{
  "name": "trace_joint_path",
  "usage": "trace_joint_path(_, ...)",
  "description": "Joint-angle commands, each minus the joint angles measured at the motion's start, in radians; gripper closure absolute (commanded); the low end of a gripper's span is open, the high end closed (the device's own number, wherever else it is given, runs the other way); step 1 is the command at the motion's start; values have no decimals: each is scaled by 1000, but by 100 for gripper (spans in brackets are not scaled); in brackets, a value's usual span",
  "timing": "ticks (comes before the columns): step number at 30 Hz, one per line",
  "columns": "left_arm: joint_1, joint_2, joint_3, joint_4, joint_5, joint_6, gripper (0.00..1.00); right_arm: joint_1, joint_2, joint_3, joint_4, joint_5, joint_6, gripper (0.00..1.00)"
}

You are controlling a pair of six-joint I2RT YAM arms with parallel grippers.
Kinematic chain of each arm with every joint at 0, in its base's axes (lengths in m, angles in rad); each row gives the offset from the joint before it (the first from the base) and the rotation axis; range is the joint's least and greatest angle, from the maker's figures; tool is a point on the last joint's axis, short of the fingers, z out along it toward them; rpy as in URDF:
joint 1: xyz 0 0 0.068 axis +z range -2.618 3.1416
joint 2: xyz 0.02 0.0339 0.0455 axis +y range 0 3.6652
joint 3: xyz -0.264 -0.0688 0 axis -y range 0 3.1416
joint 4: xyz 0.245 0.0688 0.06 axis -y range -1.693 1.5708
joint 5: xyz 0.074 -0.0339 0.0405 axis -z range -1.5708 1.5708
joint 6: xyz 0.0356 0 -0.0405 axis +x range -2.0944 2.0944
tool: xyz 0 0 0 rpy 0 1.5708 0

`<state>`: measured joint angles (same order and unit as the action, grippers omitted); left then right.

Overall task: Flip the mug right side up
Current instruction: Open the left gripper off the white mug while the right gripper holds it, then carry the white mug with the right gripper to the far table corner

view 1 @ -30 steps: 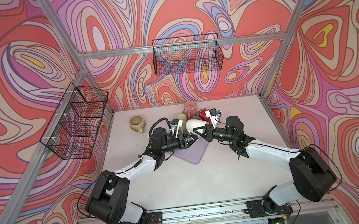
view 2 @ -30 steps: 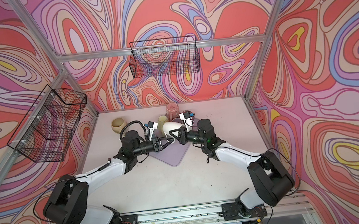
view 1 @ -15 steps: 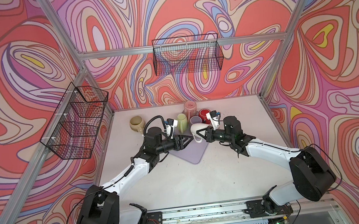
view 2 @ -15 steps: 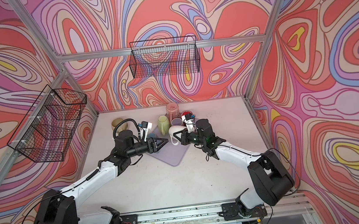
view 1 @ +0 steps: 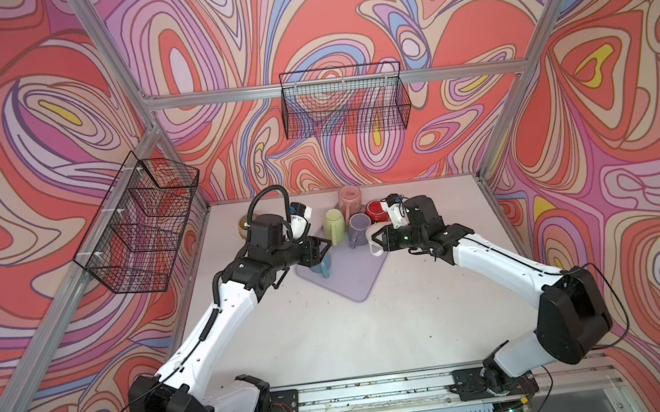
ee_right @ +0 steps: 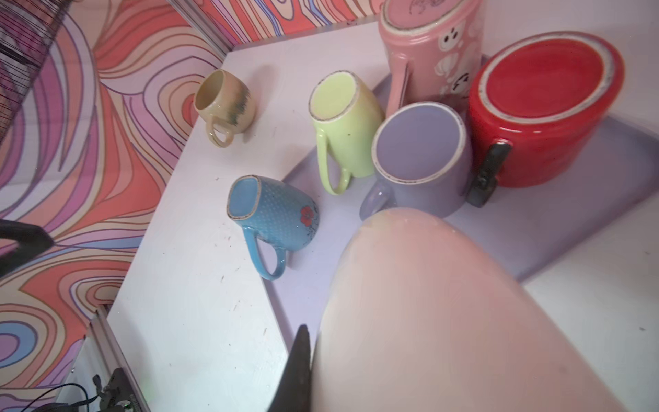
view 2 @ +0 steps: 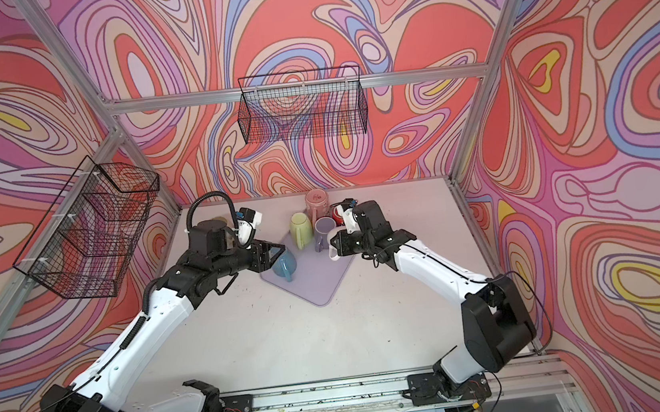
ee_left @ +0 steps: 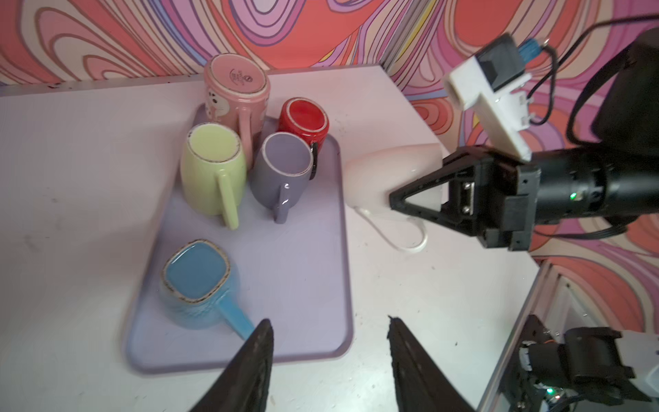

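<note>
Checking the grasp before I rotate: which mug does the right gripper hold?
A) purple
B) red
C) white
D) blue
C: the right gripper is shut on the wall of the white mug, while the left gripper hangs open and empty.

**Left arm** [view 1: 230,305]: reached up and inward from its base, elbow bent, wrist held roughly level.

**Left gripper** [ee_left: 328,321]: pointed toward the opposite arm. The fingers [ee_left: 256,356] are seen parted in the left wrist view, with nothing held between them.

**Right arm** [view 1: 497,264]: reached up and inward from its base in mirrored fashion, wrist held roughly level.

**Right gripper** [view 1: 382,240]: pointed toward the left gripper, jaws drawn together on the wall of the white mug [ee_left: 392,167].

**Both grippers**: set facing each other in both top views, tips apart, not touching.
</note>
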<state>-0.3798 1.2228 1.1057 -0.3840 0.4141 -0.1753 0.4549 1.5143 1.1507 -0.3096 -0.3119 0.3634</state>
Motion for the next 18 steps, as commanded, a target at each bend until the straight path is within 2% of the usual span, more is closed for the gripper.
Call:
trace_joint_path(1,3,19,69,-186,-131,173,46,-23,16,81,-120,67,-49,100)
trace_joint_path(6,2,10,50,-184,-254,238,46,-83,48,181,-247,142,-67,100)
trace_joint_path(10,2,-27,-24,-128,-226,229,46,-141,74,249,-315,204,-83,100)
trace_joint_path(15,-6,-24,-29,-142,-217,212,46,-217,141,327,-366,229,-91,100)
trace_joint_path(18,-61,-11,-30,-158,-269,239,47,-275,207,399,-411,222,-103,100)
